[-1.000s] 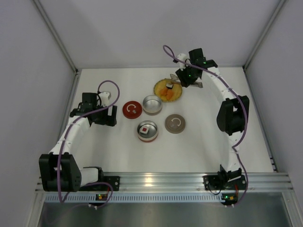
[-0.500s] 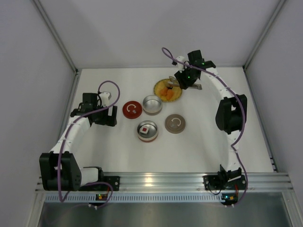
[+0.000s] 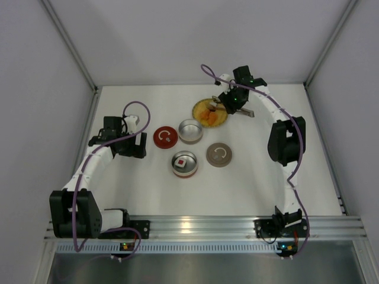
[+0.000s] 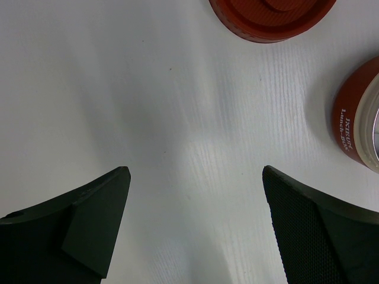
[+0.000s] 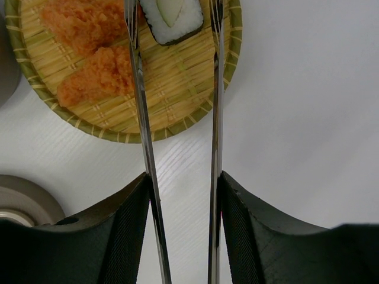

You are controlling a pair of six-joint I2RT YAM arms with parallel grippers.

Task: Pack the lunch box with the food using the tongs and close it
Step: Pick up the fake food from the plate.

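Note:
My right gripper [image 5: 183, 177] is shut on the silver tongs [image 5: 141, 118], one arm pressed against each finger. The tongs reach over the round woven plate [image 5: 177, 100], and their tips flank a white-and-black roll [image 5: 172, 16]; contact is unclear. Orange chunks [image 5: 89, 53] lie on the plate beside it. From above, the right gripper [image 3: 230, 102] hovers at the plate's [image 3: 201, 106] right rim. A white cube with a red square on top [image 3: 183, 161] sits in the red lunch box tin [image 3: 185, 171]. My left gripper [image 4: 195, 171] stands open over bare table.
An open silver tin [image 3: 190, 131] sits below the plate, a red lid [image 3: 165, 136] to its left and a brown lid [image 3: 219, 154] to its lower right. The left wrist view shows the red lid [image 4: 272, 18] and the red tin's wall [image 4: 352, 118].
The right arm has moved slightly down, lowering the tongs over the plate around the roll. The left arm has not moved.

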